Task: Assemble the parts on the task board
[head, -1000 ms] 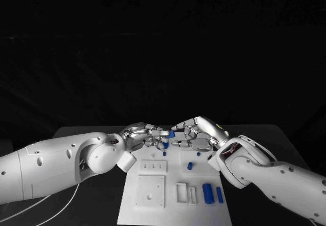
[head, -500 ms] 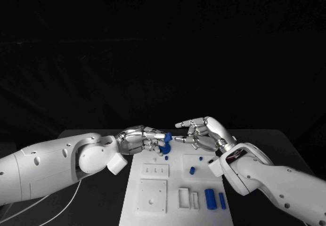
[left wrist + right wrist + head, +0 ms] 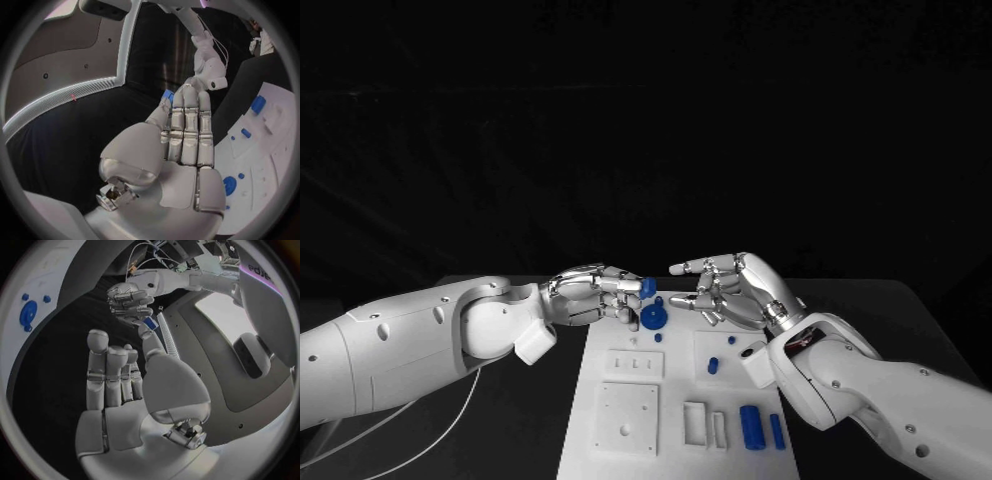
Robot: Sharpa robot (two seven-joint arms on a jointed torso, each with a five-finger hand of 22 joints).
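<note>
Above the far end of the task board (image 3: pixel 678 440), at about nine o'clock from its top edge, the left hand (image 3: pixel 596 295) hangs with its fingers curled around a small blue part (image 3: pixel 648 288), the piece standing up out of the fingertips. From the right wrist camera that same part (image 3: pixel 149 323) sits pinched at the tips of the left hand (image 3: pixel 128 299); from the left wrist camera it peeks out blue (image 3: pixel 167 95) behind the left hand's (image 3: pixel 181 150) closed fingers.

Just below the held piece, at twelve o'clock on the board, a round blue disc (image 3: pixel 653 319) lies flat, with a small blue peg (image 3: pixel 659 338) right beside it toward six o'clock.

At three o'clock from the disc, the right hand (image 3: pixel 733 290) hovers over the board's far edge, thumb apart from the loosely bent fingers, holding nothing; the right wrist camera shows its palm (image 3: pixel 134 405) bare.

Farther toward six o'clock, a short blue peg (image 3: pixel 713 366) rests mid-board, and two long blue bars (image 3: pixel 751 427) lie side by side near the right margin.
</note>
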